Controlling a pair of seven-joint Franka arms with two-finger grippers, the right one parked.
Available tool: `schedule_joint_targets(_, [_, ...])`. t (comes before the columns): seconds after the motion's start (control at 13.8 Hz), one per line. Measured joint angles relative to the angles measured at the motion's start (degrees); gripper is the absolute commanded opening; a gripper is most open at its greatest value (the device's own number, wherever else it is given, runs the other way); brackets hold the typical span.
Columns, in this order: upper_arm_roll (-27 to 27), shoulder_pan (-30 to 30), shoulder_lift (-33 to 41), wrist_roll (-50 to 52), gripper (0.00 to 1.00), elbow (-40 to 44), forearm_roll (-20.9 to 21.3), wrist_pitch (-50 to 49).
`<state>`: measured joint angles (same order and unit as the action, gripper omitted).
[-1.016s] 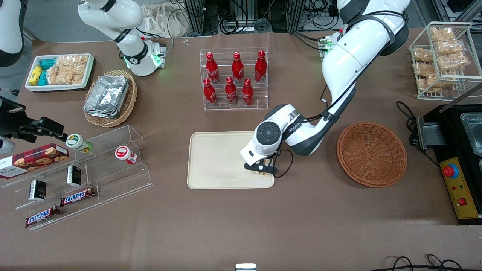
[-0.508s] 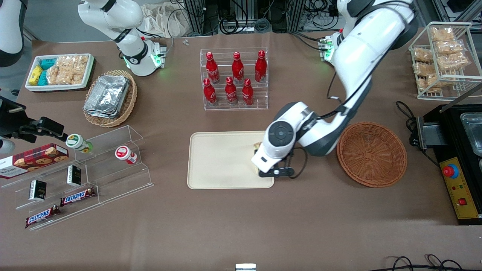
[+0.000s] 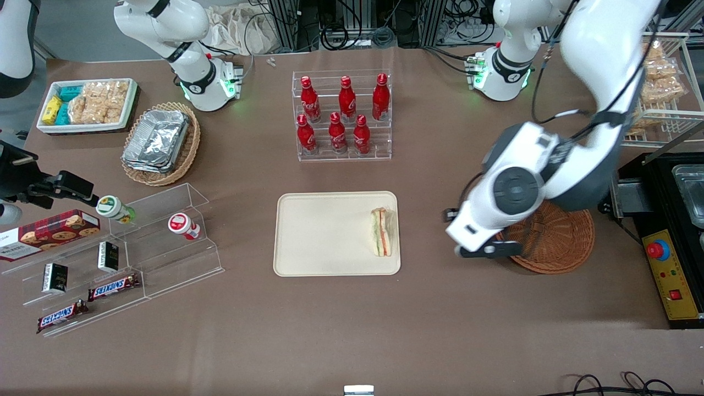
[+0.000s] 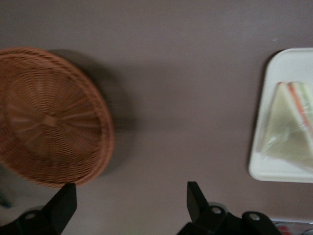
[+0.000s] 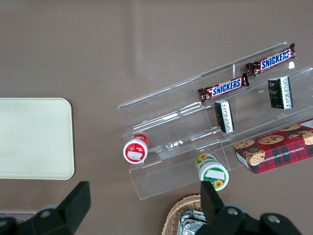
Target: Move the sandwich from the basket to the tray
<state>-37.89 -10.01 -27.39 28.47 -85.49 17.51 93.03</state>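
My front view looks steeply down over the whole brown table. My left wrist view faces down from close above, sharing the reddish-brown woven wicker basket (image 3: 555,242) (image 4: 46,117) and cream rectangular plastic tray (image 3: 324,234) (image 4: 288,63) (image 5: 34,139); my right wrist view, also facing down, shares that tray, the clear rack with snacks, the cookie box and part of the foil-filled basket.

The working arm is glossy white with dark grey joint bands and a round grey cap on its wrist joint. A thin black cable loops along its links. Its base glows green. The gripper (image 3: 487,251) is black, with two black fingers (image 4: 196,197) standing apart and silver screws.
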Motion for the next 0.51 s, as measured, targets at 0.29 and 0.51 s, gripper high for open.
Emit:
schedule_joint_targets(0.29, [0.2,-7.9,7.3,-6.1,1.00,-0.1,-0.2,-7.4])
schedule_joint_targets(0.51, [0.2,-12.4,8.4,-6.5,1.00,0.4,-0.8,-10.3])
